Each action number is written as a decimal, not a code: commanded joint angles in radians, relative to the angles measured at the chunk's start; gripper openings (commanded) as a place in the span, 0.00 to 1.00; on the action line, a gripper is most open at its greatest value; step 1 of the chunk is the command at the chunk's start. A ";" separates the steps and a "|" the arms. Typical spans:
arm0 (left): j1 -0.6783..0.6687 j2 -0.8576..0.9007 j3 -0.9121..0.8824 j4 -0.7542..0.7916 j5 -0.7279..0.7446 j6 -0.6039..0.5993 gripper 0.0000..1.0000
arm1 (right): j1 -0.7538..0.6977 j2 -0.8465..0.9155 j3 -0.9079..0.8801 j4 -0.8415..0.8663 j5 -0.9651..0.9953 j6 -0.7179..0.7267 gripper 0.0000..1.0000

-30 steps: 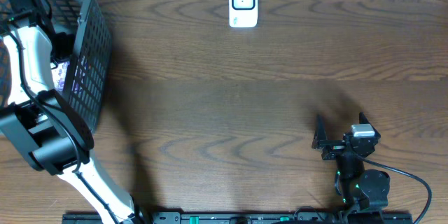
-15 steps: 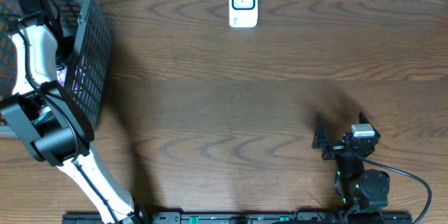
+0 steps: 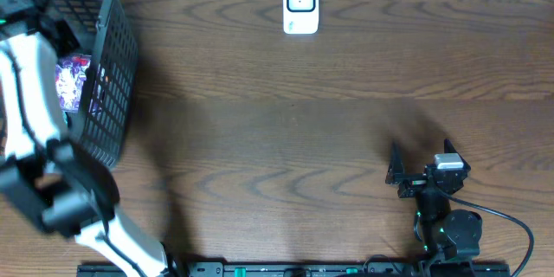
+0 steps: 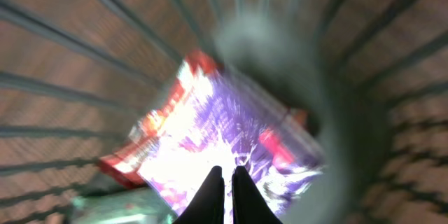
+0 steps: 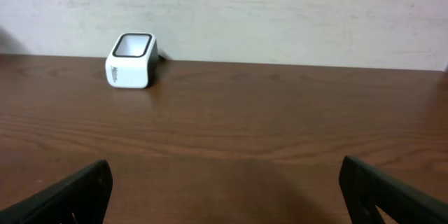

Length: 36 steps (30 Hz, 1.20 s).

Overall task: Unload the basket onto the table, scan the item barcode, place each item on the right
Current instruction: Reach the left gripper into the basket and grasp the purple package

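Partly, the basket hides the blurred packet.

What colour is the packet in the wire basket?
The packet is purple and white with red edges; left wrist view shows it best.

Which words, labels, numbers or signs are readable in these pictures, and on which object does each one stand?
No text can be read for certain.
White scanner: a small mark on its side, too small and blurred to read.
Purple and red packet inside the basket: its print is blurred, unreadable.
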 commanded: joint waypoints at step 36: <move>0.012 0.256 -0.066 -0.018 0.144 0.090 0.98 | -0.002 -0.005 -0.002 -0.004 -0.001 -0.011 0.99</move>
